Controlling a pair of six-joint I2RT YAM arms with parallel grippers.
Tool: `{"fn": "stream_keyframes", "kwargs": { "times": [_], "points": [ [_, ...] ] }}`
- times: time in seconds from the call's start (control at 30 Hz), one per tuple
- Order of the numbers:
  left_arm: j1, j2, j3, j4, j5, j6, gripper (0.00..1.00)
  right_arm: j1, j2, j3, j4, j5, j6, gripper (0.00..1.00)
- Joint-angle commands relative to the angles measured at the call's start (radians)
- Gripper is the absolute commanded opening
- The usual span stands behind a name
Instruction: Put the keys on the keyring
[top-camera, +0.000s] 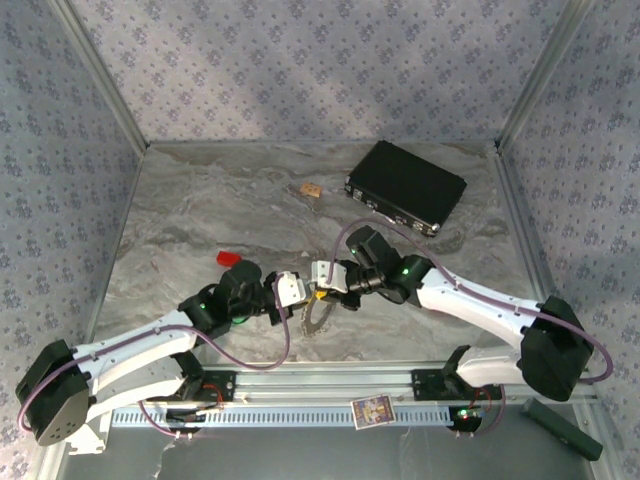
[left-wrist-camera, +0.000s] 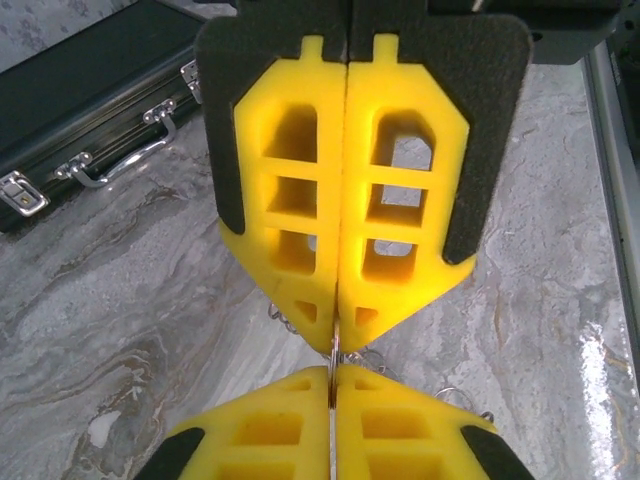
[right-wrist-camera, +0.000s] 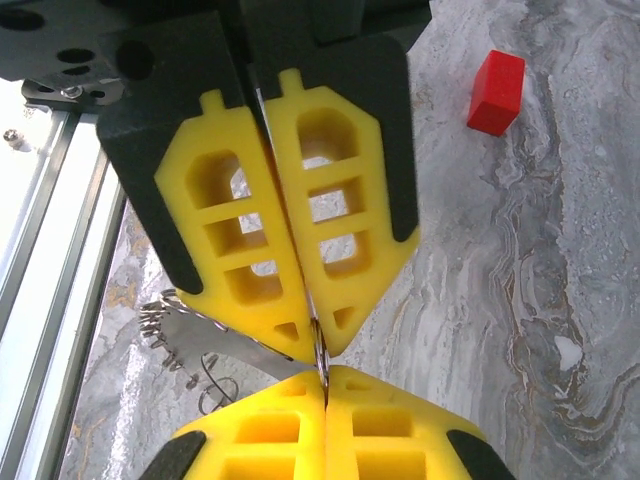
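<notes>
**A:** Closest to the lens in the left wrist view, the left gripper (left-wrist-camera: 333, 374) is pressing its two yellow fingers (left-wrist-camera: 265, 432) flat together, seam to seam.

**B:** Is anything sitting in that seam?

**A:** A thin silvery edge is running up out of it. That is the keyring (left-wrist-camera: 333, 352), seen edge-on. The right gripper (left-wrist-camera: 337, 335) is pointing at it from the opposite side, almost tip to tip with the left one, and its jaws are clamping the same edge.

**B:** So both pincers are pinching the one ring between them?

**A:** Yes, each closed on it. The right wrist view is showing the same meeting from the other side. A flat, toothed stretch of the ring is sticking out to the left of the tips, over the marble table (top-camera: 200, 200) and towards the aluminium rail (right-wrist-camera: 60, 250).

**B:** Where is all this happening on the table?

**A:** From above, the two arms are reaching inward, and the grippers are meeting nose to nose over the near middle of the marble. The ring is showing just below them in that view. I cannot tell whether it is touching the surface.

**B:** What else is lying around?

**A:** A red block (right-wrist-camera: 496, 92) is sitting on the marble, off to the left arm's side. A black case (top-camera: 405, 187) is lying near the far right corner, well apart from the grippers. Just beside it, a small tan thing (top-camera: 311, 188) is resting on the marble, too small to tell what it is.
</notes>
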Motion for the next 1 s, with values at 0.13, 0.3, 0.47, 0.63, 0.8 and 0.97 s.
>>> {"fn": "stream_keyframes", "kwargs": {
  "times": [0.13,0.3,0.47,0.63,0.8,0.97],
  "points": [
    [-0.005,0.005,-0.047,0.179,0.034,-0.066,0.00,-0.042,-0.120,-0.148,0.216,-0.057,0.125,0.30],
    [-0.005,0.013,-0.121,0.382,0.039,-0.173,0.00,-0.071,-0.223,-0.344,0.540,-0.086,0.277,0.33],
    [-0.005,0.031,-0.169,0.535,0.049,-0.233,0.00,-0.074,-0.231,-0.408,0.652,-0.068,0.312,0.33],
    [-0.005,0.050,-0.180,0.569,0.071,-0.239,0.00,-0.086,-0.206,-0.429,0.740,-0.070,0.340,0.31],
    [-0.006,0.077,-0.201,0.617,0.088,-0.237,0.00,-0.096,-0.173,-0.426,0.759,-0.124,0.339,0.27],
    [-0.007,0.047,-0.206,0.594,0.089,-0.229,0.00,-0.099,-0.175,-0.408,0.702,-0.173,0.321,0.24]
  ]
}}
